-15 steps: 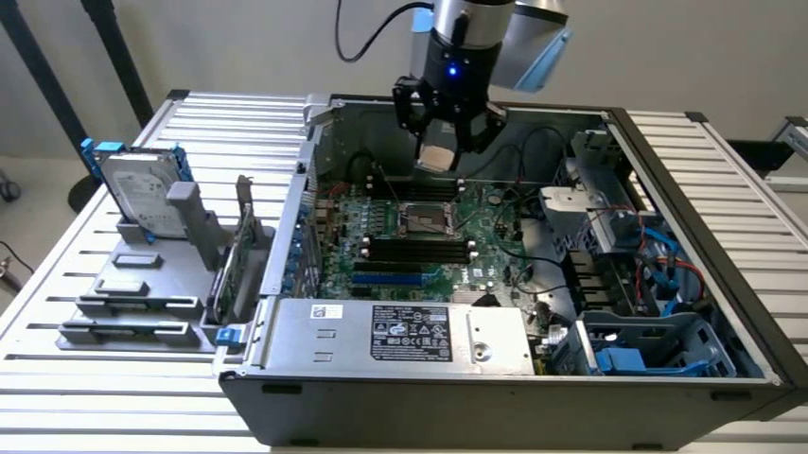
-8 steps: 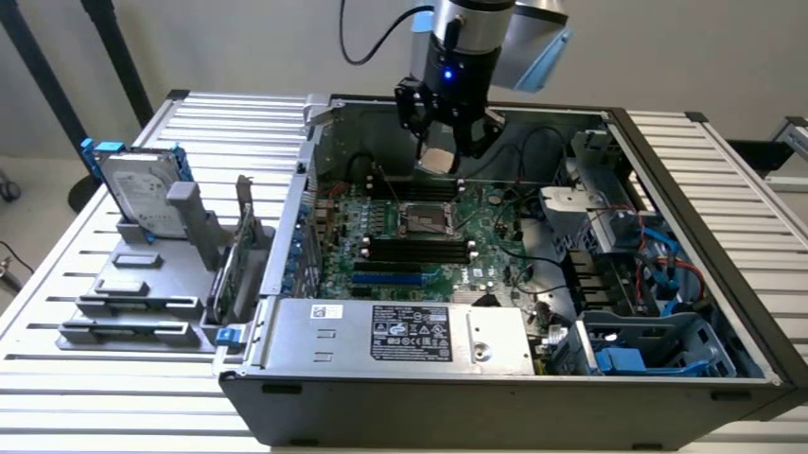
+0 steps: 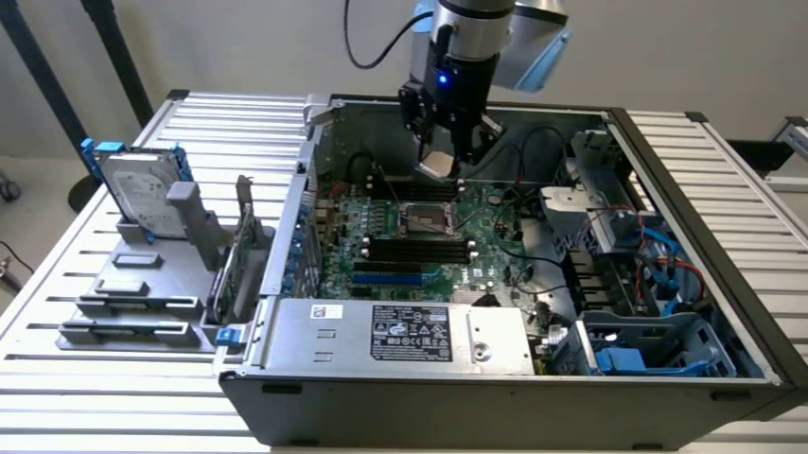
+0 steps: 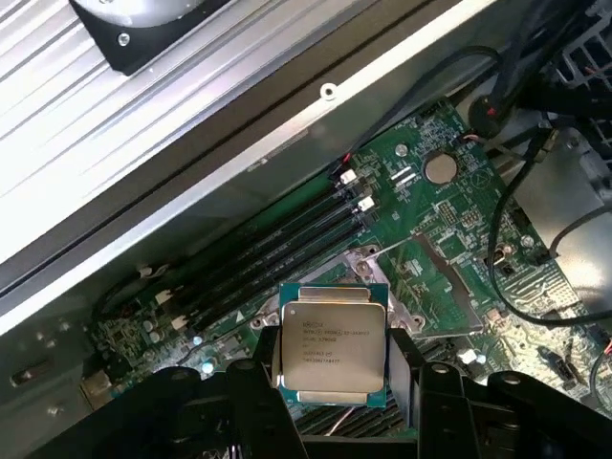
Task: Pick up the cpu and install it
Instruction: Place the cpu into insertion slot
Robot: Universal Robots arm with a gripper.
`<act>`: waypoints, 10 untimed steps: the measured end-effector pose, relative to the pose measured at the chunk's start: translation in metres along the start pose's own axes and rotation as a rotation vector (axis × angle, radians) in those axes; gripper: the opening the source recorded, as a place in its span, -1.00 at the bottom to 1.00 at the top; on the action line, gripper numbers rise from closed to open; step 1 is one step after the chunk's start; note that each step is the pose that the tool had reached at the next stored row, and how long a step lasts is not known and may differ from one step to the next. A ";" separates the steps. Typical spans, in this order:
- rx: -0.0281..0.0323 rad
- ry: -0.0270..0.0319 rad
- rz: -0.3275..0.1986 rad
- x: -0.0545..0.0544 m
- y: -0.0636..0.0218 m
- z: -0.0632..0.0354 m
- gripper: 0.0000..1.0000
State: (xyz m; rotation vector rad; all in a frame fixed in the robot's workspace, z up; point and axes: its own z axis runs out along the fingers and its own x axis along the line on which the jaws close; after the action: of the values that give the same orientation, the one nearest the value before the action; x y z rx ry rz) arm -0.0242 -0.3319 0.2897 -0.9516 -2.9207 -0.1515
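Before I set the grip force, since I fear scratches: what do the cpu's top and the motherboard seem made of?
The cpu: its top looks like dull, matte metal, grey with printed lettering and a soft sheen; its green rim suggests circuit board. The motherboard: a green lacquered board, probably fibreglass laminate, going by its fine traces and soldered parts.

Arm (image 3: 474, 24) was a silver-grey metal cylinder, with a pale blue cap (image 3: 543, 55) on its joint up beside the blue light (image 3: 442, 78). The blue light sat small on a black wrist block. Below the blue light was the black gripper (image 3: 451, 156), with two matte black blocky fingers (image 4: 251, 382). A thin black cable (image 3: 348, 33) looped above the blue light, toward the exterior view's left.
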 end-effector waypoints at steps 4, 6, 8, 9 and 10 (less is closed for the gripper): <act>-0.0067 -0.0052 0.071 0.000 -0.0002 0.0031 0.08; -0.0102 -0.0079 0.108 0.000 -0.0003 0.0047 0.08; -0.0136 -0.0106 0.144 -0.001 -0.0004 0.0062 0.08; -0.0153 -0.0119 0.162 -0.001 -0.0005 0.0070 0.08; -0.0168 -0.0132 0.180 -0.001 -0.0006 0.0077 0.08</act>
State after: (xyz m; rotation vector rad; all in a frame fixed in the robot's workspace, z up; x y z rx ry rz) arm -0.0242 -0.3319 0.2819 -1.2149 -2.8309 -0.1605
